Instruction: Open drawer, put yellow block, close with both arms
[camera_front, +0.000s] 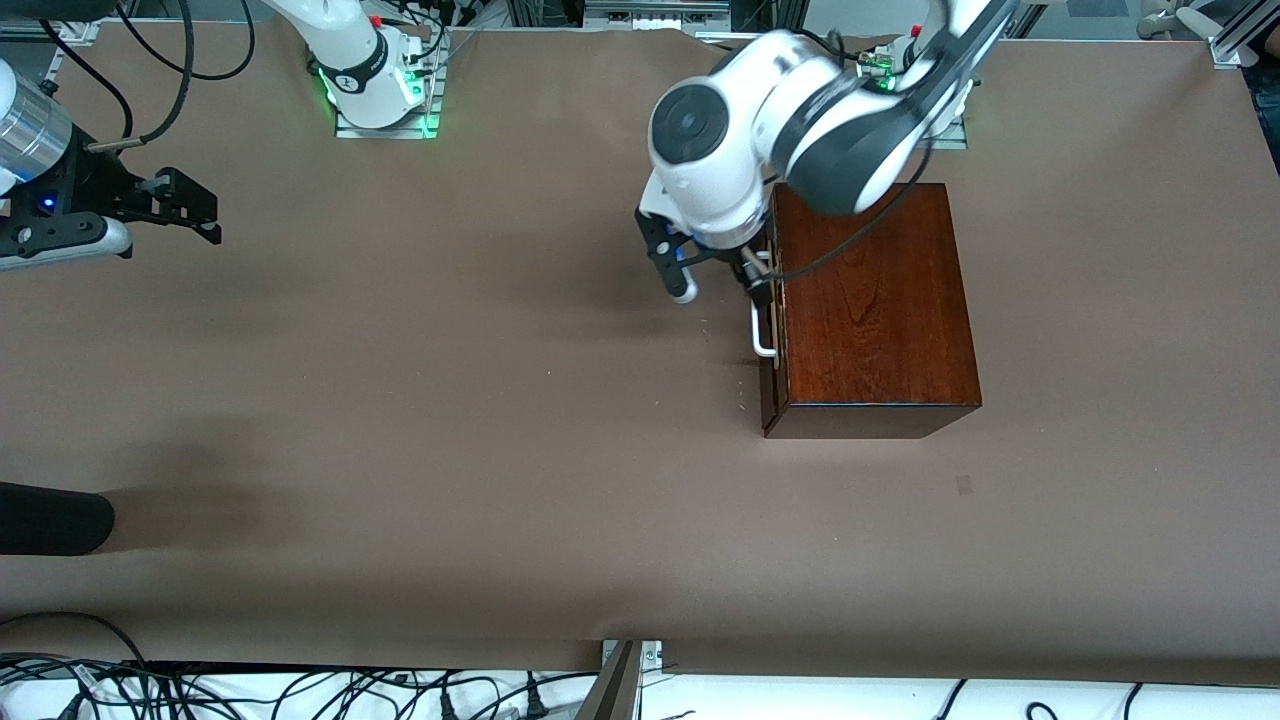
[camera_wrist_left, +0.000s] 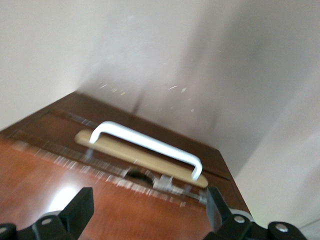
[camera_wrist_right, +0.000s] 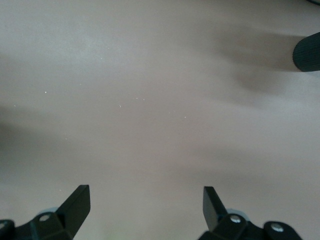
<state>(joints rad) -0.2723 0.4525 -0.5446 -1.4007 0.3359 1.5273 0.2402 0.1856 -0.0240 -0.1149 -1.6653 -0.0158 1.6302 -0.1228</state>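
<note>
Hovering: left gripper (camera_front: 712, 277) spread at handle (camera_wrist_left: 150, 145) | right gripper (camera_front: 190, 208) waits, spread

Brown table covering (camera_front: 400, 420), plain, spanning the whole work surface. Black rounded object (camera_front: 50, 520), possibly a padded post end, at the right arm's end of the table. Tangled black cables (camera_front: 300, 695) along the edge nearest the front camera.
</note>
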